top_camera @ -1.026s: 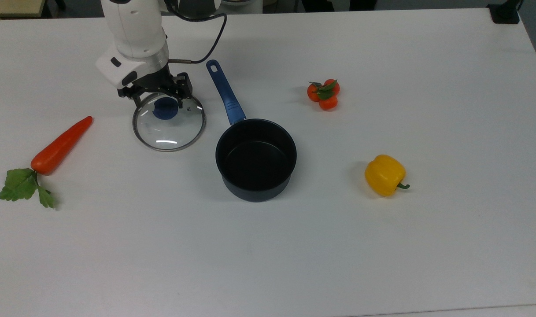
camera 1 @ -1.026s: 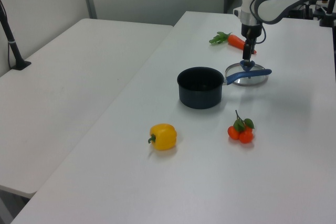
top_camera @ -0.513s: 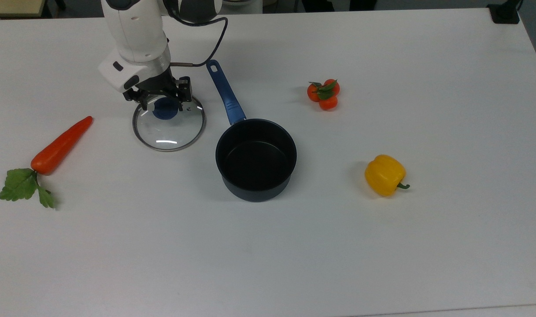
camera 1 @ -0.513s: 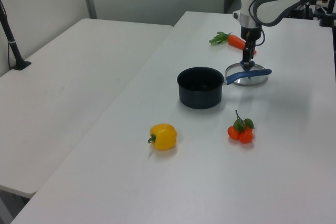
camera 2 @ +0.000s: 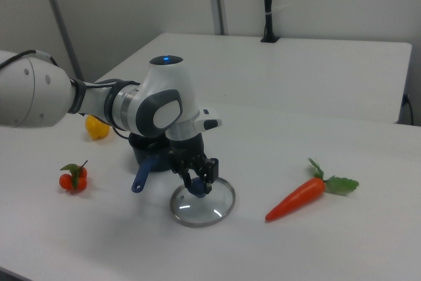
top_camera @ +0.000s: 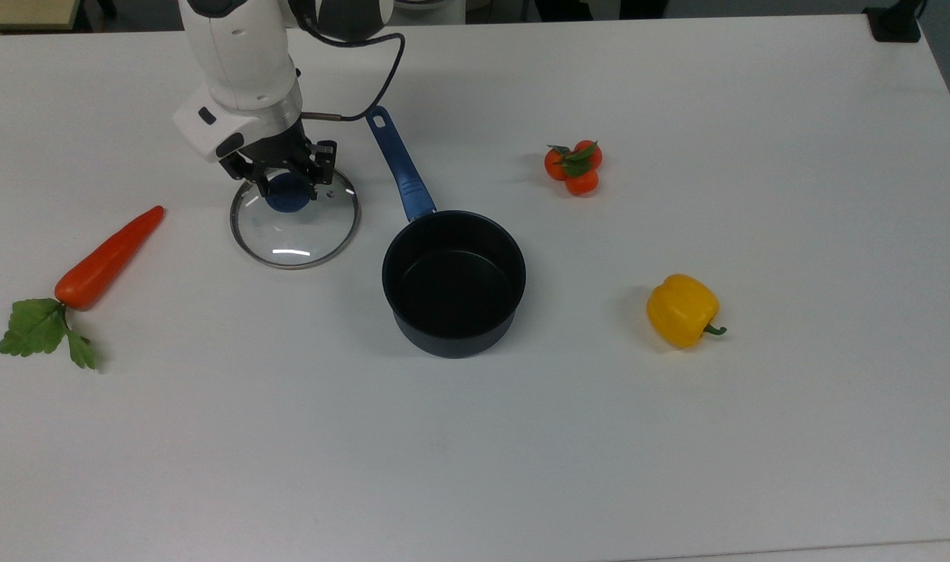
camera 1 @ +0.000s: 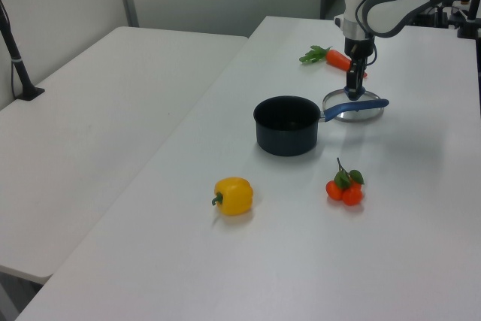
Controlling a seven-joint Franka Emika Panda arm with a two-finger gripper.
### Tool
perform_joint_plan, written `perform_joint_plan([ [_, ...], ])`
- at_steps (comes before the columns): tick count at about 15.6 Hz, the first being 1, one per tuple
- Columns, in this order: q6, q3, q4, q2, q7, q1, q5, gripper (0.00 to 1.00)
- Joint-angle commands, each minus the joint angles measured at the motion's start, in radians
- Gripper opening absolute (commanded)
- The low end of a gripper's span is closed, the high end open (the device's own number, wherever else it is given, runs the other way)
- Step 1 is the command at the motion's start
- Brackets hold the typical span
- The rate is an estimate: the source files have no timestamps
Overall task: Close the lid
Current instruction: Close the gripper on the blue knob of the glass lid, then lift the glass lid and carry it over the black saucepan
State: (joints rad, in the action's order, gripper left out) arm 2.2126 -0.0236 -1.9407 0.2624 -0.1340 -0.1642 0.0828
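The lid (top_camera: 295, 230), round clear glass with a metal rim and a blue knob (top_camera: 287, 197), lies on the white table at the top view's left, just left of the saucepan's blue handle (top_camera: 400, 168). My gripper (top_camera: 287, 186) stands straight down over it with its fingers closed around the knob. The black saucepan (top_camera: 453, 281) sits open and empty beside the lid. In the right view the gripper (camera 2: 197, 185) holds the knob above the lid (camera 2: 205, 207). In the left view the lid (camera 1: 372, 116) lies behind the pan's handle, under the gripper (camera 1: 352, 89).
A carrot (top_camera: 108, 257) with green leaves lies left of the lid in the top view. A cluster of small orange fruits (top_camera: 574, 168) and a yellow pepper (top_camera: 681, 310) lie right of the saucepan. A black cable (top_camera: 389, 62) hangs from the arm.
The fingers have closed in on the blue knob. The lid has shifted slightly toward the top view's left.
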Motion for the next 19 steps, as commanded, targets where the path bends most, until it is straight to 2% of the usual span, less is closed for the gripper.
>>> perform_joint_plan([
  [1,-0.007,0.005,0.017,-0.023,0.063,0.006,-0.017,0.35],
  [11,-0.364,-0.010,0.408,-0.008,0.117,0.031,-0.047,0.35],
  [14,-0.372,-0.013,0.486,0.004,0.117,0.127,-0.051,0.35],
  [19,-0.360,-0.012,0.577,0.112,0.108,0.255,-0.034,0.35],
])
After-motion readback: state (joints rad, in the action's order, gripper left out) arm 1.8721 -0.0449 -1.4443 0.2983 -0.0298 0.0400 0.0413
